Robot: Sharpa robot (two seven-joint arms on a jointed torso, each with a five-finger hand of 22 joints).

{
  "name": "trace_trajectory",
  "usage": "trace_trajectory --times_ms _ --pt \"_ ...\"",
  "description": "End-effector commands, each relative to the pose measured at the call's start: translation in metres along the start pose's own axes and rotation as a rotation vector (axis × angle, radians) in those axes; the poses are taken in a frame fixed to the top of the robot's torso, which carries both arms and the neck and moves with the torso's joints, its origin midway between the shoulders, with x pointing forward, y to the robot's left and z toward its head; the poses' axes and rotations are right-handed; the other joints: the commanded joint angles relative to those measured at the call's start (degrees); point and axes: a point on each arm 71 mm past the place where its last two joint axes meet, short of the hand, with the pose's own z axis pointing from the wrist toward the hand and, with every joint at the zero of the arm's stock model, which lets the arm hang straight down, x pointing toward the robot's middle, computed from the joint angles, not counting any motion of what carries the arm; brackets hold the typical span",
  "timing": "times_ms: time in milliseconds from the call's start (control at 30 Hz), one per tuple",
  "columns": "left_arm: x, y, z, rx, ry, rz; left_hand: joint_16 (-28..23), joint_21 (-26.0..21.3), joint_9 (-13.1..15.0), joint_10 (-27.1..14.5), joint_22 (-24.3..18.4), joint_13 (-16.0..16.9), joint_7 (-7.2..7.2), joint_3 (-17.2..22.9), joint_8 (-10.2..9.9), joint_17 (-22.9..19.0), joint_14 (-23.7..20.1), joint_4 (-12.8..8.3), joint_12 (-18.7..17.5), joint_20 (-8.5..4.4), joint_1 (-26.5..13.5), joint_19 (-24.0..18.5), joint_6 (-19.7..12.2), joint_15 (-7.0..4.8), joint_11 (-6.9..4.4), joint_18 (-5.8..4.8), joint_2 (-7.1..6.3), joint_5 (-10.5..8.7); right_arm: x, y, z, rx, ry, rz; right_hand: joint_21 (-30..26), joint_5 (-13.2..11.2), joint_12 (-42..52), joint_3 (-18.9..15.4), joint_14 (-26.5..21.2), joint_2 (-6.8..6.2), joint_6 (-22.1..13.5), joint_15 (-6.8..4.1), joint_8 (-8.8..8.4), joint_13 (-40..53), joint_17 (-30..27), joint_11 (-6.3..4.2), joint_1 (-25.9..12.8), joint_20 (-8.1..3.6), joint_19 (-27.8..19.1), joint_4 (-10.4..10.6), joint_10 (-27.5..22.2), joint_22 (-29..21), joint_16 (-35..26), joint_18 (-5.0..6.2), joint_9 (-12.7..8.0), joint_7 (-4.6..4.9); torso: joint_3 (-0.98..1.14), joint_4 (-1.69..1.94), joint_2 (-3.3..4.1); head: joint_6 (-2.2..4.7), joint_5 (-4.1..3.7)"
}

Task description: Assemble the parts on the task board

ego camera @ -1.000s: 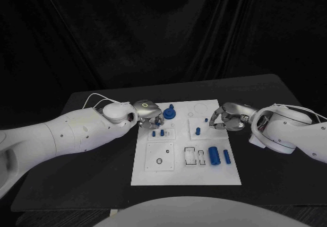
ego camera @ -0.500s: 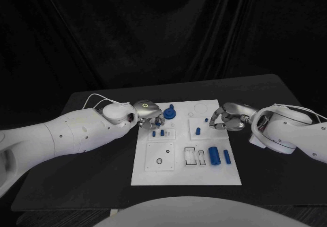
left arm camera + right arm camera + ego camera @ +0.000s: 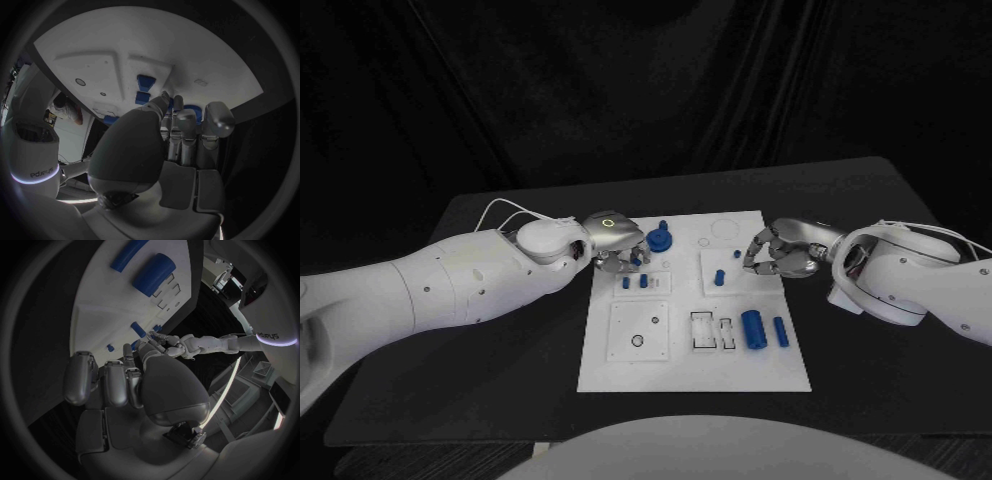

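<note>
White task board [image 3: 692, 350] (hands [image 3: 615, 242] flanking far edge)

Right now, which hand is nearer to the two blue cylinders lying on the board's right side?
Right. The right hand is at the board's right edge, just beyond the two blue cylinders; the left hand is across the task board at its far left corner.

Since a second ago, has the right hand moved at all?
No. The right hand sits at the same spot by the task board's right edge.
</note>
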Motion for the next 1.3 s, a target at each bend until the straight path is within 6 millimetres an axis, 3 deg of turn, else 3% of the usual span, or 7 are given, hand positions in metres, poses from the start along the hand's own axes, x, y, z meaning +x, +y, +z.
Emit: trace_trajectory --times_ms 33,867,1300 --pt "-0.0002 -0.0032 0.0007 0.013 -0.013 0.002 0.12 0.27 -0.1 -0.84 7.39 0.09 0.25 0.01 0.09 -0.07 0.24 -0.16 -0.2 0.13 0.48 0.4 -0.1 0.0 -0.02 0.08 0.08 0.19 0.0019 -0.0017 0.0 0.02 0.013 0.0 -0.39 0.22 -0.28 0.16 2.39 0.03 0.4 -0.34 -0.08 10.87 -0.08 -0.35 0.74 -0.38 0.54 -0.07 3.67 9.63 -0.29 0.06 0.05 -0.06 0.0 -0.01 -0.01 0.01 -0.02" --pt "0.0003 -0.0035 0.0046 -0.003 0.003 0.0 -0.83 -0.91 -0.1 -2.53 7.12 -0.02 0.31 0.31 0.19 -1.17 -0.43 -0.09 -0.8 0.12 0.5 -0.06 0.03 0.01 0.14 0.27 0.09 0.21 0.0054 -0.0023 0.0004 0.027 0.033 0.0 -0.5 0.18 -0.46 0.33 2.38 0.05 0.66 -0.36 0.04 10.59 -0.09 -0.39 0.77 -0.4 0.51 -0.25 3.5 9.6 -0.31 0.08 0.14 -0.11 0.01 -0.03 0.01 0.01 -0.02" --pt "0.0017 -0.0012 0.0033 -0.01 0.015 -0.001 -1.26 -1.4 0.33 -2.73 7.04 0.17 0.6 0.54 1.1 -1.61 -0.79 -0.52 -0.61 0.1 0.79 -0.3 1.61 0.04 0.25 0.33 0.18 1.1 0.0105 -0.0055 -0.0012 0.034 0.042 0.006 -0.45 0.19 -0.46 0.4 2.37 0.07 0.8 -0.38 0.1 10.61 -0.14 -0.41 0.79 -0.41 0.52 -0.31 3.51 9.62 -0.34 0.07 0.18 -0.15 0.01 -0.06 0.05 0.01 -0.04"
